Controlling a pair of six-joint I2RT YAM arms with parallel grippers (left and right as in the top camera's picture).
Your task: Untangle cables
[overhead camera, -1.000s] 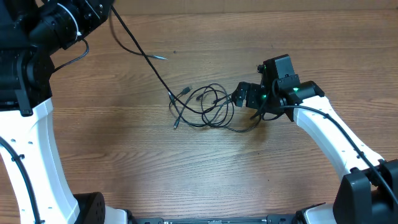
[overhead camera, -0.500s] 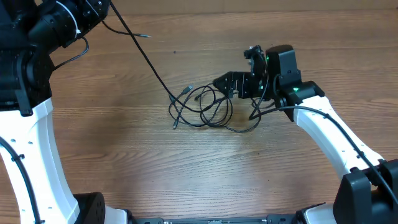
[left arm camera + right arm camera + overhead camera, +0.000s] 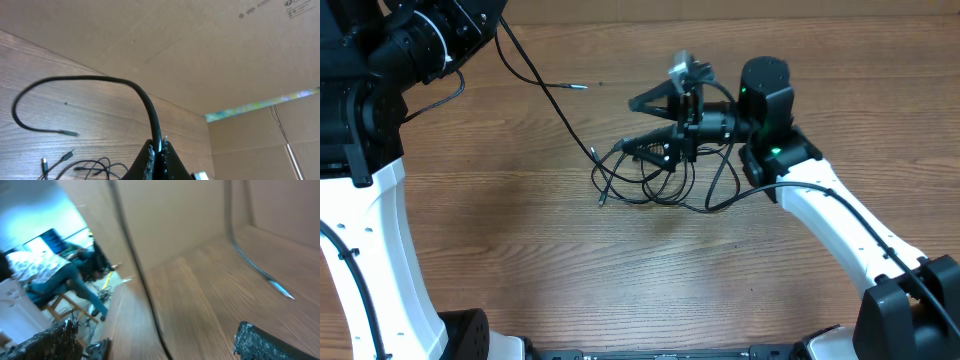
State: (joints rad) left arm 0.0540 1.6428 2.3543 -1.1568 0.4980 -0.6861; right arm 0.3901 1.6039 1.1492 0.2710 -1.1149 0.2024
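The cables lie as a black tangle [image 3: 650,178] on the wooden table [image 3: 520,250]. One cable [image 3: 545,82] rises taut from the tangle to my left gripper [image 3: 158,148], which is shut on it. Its free end [image 3: 70,133] curls back down, silver-tipped [image 3: 578,87]. My right gripper [image 3: 642,124] lies on its side high above the tangle, pointing left, open, with nothing between its fingers [image 3: 260,342]. In the right wrist view the taut cable [image 3: 134,265] crosses ahead of the open jaws, and the silver-tipped end [image 3: 265,277] shows at the right.
Brown cardboard walls [image 3: 210,45] stand behind the table's far edge. The left arm's black body [image 3: 380,60] fills the top left corner. The white arm links [image 3: 850,230] reach in from both lower corners.
My right gripper has risen and swung left, turning on its side over the tangle, still open. The held cable's free tip has wobbled a little. The left gripper has stayed shut in place.
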